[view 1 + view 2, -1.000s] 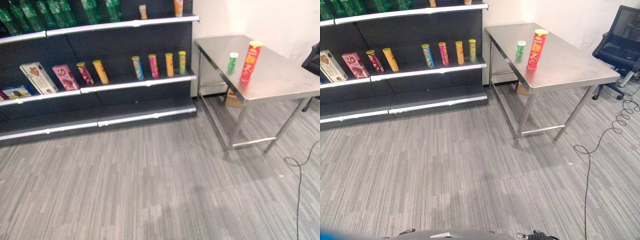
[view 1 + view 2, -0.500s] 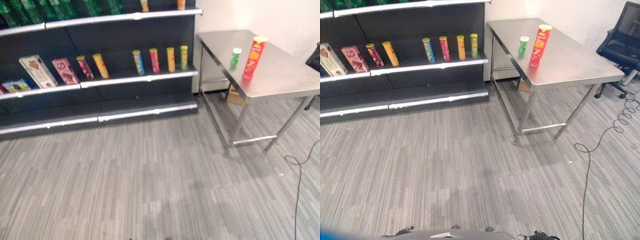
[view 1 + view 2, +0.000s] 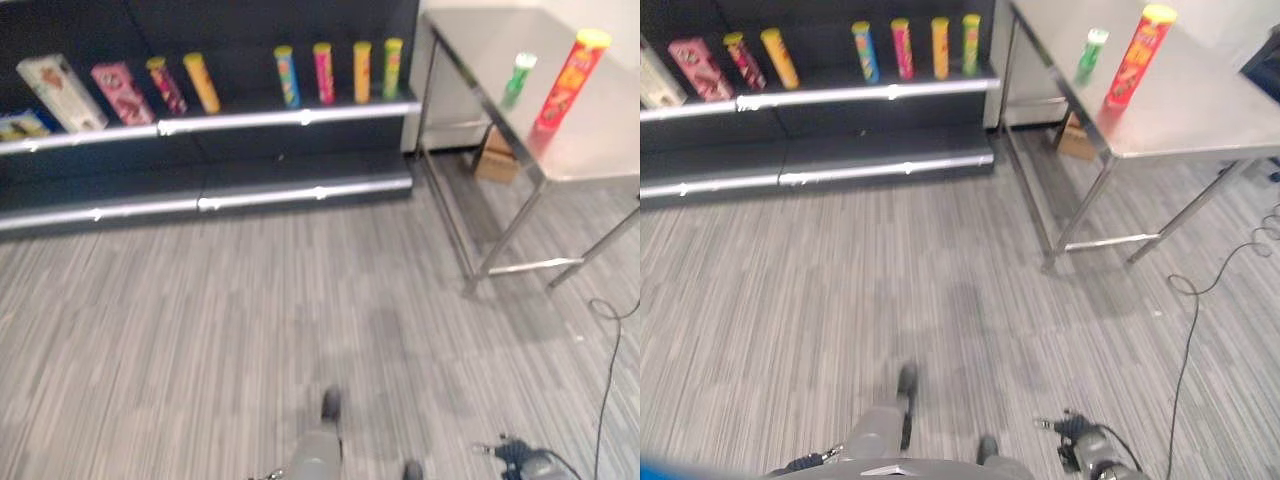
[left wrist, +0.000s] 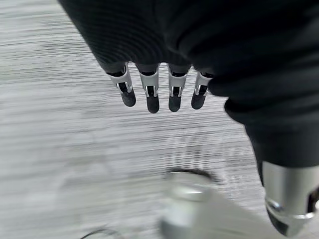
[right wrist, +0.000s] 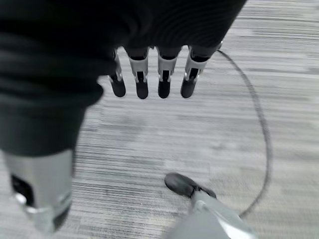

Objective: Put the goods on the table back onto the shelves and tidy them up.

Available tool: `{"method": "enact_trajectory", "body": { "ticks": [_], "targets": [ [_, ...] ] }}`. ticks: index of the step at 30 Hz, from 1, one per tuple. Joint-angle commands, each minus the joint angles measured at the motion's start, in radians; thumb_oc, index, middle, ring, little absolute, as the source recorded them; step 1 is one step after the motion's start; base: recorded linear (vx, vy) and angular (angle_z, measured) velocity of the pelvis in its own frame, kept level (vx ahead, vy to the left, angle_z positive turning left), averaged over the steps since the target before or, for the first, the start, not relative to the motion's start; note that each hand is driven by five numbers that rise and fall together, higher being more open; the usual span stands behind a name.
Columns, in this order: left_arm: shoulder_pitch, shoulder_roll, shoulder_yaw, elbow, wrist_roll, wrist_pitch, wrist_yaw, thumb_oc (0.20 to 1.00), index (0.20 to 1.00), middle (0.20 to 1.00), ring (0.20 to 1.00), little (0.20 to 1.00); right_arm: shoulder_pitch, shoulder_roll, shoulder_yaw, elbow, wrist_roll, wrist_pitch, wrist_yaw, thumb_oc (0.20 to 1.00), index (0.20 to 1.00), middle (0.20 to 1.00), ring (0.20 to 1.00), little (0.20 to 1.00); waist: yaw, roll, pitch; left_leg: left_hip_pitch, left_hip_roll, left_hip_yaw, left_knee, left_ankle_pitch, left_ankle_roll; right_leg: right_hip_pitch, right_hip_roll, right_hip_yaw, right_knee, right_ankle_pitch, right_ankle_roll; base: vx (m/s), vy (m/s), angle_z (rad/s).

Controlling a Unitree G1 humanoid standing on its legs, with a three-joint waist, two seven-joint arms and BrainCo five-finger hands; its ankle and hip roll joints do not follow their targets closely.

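The left hand (image 4: 164, 89) hangs over the grey floor (image 3: 200, 320), fingers straight, slightly apart, holding nothing. The shelf (image 3: 290, 118) carries upright tubes. On the steel table (image 3: 1200, 110) a small green can (image 3: 1091, 55) and tall red can (image 3: 1137, 57) stand upright, print unreadable. The right hand (image 5: 149, 74) hangs likewise, empty.

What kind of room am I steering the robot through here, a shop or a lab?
Probably a mock shop set up in an office or lab: dark store shelves hold a row of snack cans and boxes, beside a bare steel table on grey office carpet.
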Motion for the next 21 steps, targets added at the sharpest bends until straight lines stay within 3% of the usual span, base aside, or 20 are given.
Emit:
{"method": "enact_trajectory", "body": {
  "ticks": [1, 2, 4, 7, 9, 12, 15, 21],
  "targets": [
    [-0.037, 0.043, -0.031, -0.041, 0.013, -0.015, -0.007, 1.000, 1.000, 1.000, 1.000, 1.000, -0.057, -0.034, -0.001, -0.067, 0.013, -0.013, -0.002, 1.000, 1.000, 1.000, 1.000, 1.000, -0.013, 0.012, 0.006, -0.129, -0.009, 0.003, 0.027, 0.022, 0.015, -0.020, 0.041, -0.051, 0.222, 0.064, 0.081, 0.35, 0.471, -0.03],
    [-0.044, 0.054, -0.046, -0.039, 0.032, -0.012, -0.001, 1.000, 1.000, 1.000, 1.000, 1.000, -0.061, -0.032, -0.017, -0.072, 0.021, -0.013, -0.008, 1.000, 1.000, 1.000, 1.000, 1.000, -0.037, 0.040, 0.016, -0.037, -0.016, 0.023, 0.008, -0.025, 0.047, -0.123, -0.022, -0.131, 0.432, 0.205, 0.081, 0.27, 0.376, 0.07],
    [-0.051, 0.055, -0.057, -0.036, 0.043, -0.011, -0.003, 1.000, 1.000, 1.000, 1.000, 1.000, -0.059, -0.031, -0.023, -0.066, 0.021, -0.012, -0.013, 1.000, 1.000, 1.000, 1.000, 1.000, -0.048, 0.049, 0.020, 0.004, -0.016, 0.021, -0.014, -0.038, 0.048, -0.151, -0.042, -0.166, 0.450, 0.196, 0.070, 0.27, 0.250, 0.06],
    [-0.062, 0.054, -0.070, -0.033, 0.062, -0.012, -0.005, 1.000, 1.000, 1.000, 1.000, 1.000, -0.047, -0.034, -0.036, -0.049, 0.023, -0.007, -0.015, 1.000, 1.000, 1.000, 1.000, 1.000, -0.072, 0.066, 0.031, 0.061, -0.014, 0.006, -0.026, -0.063, 0.045, -0.197, -0.038, -0.207, 0.336, 0.120, 0.047, 0.27, 0.096, 0.01],
    [-0.073, 0.052, -0.078, -0.035, 0.063, -0.012, -0.005, 1.000, 1.000, 1.000, 1.000, 1.000, -0.043, -0.040, -0.048, -0.041, 0.033, -0.003, -0.018, 1.000, 1.000, 1.000, 1.000, 1.000, -0.093, 0.066, 0.055, 0.104, -0.020, -0.014, -0.032, -0.082, 0.041, -0.227, -0.008, -0.188, 0.226, 0.106, 0.043, 0.26, -0.002, 0.00],
    [-0.086, 0.048, -0.086, -0.032, 0.079, -0.017, -0.003, 1.000, 1.000, 1.000, 1.000, 1.000, -0.036, -0.044, -0.056, -0.029, 0.043, 0.004, -0.019, 1.000, 1.000, 1.000, 1.000, 1.000, -0.124, 0.045, 0.072, 0.161, -0.037, -0.034, -0.047, -0.112, 0.036, -0.287, 0.020, -0.128, 0.000, 0.186, 0.074, 0.26, -0.038, 0.40],
    [-0.093, 0.043, -0.086, -0.025, 0.099, -0.019, -0.005, 1.000, 1.000, 1.000, 1.000, 1.000, -0.037, -0.050, -0.063, -0.019, 0.040, 0.012, -0.016, 1.000, 1.000, 1.000, 1.000, 1.000, -0.145, 0.041, 0.086, 0.216, -0.035, -0.048, -0.052, -0.145, 0.024, -0.344, 0.027, -0.109, -0.137, 0.251, 0.108, 0.31, -0.024, 0.30],
    [-0.075, 0.034, -0.087, -0.005, 0.142, -0.020, -0.013, 1.000, 1.000, 1.000, 1.000, 1.000, -0.004, -0.068, -0.074, -0.005, 0.020, 0.015, -0.003, 1.000, 1.000, 1.000, 1.000, 1.000, -0.154, 0.018, 0.049, 0.338, -0.041, -0.071, -0.077, -0.228, 0.011, -0.329, 0.010, -0.171, -0.170, 0.313, 0.125, 0.37, -0.068, 0.15]
  ]
}}
